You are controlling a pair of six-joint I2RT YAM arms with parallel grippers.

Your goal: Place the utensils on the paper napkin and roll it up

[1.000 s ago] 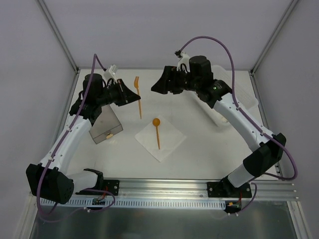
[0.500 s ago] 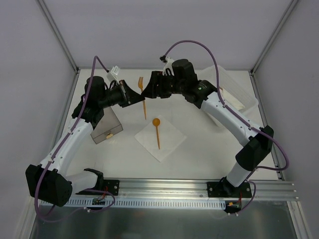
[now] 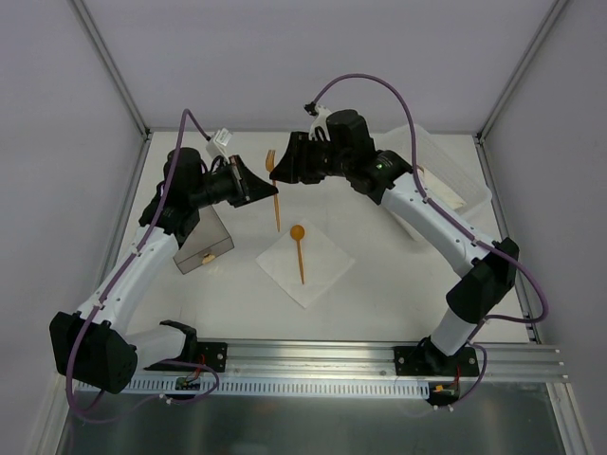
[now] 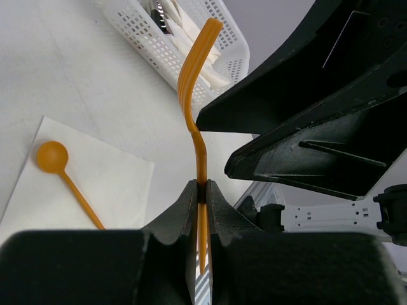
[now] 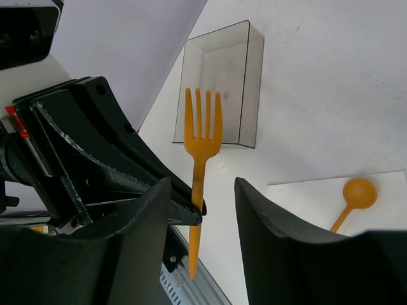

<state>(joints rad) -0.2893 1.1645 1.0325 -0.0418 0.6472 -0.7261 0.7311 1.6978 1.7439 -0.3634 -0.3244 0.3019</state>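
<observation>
Upper centre of the overhead frame: the left gripper (image 4: 200, 189) pinches the orange fork (image 4: 191, 82) by its handle as the right gripper (image 5: 202, 185), fingers parted, straddles it, needing a square grip before any release; 1 spoon (image 3: 300, 251) lies on the paper napkin (image 3: 324, 270) below.

The right gripper (image 5: 202, 197) is standing with its fingers apart on either side of an orange fork (image 5: 202, 136). The fork is pointing tines up, and the left gripper (image 5: 194, 213) is pinching its handle. Behind, a smoky clear box (image 5: 222, 89) is lying on the table (image 5: 331, 95), and an orange spoon (image 5: 356, 194) is resting on the napkin (image 5: 305, 210).
</observation>
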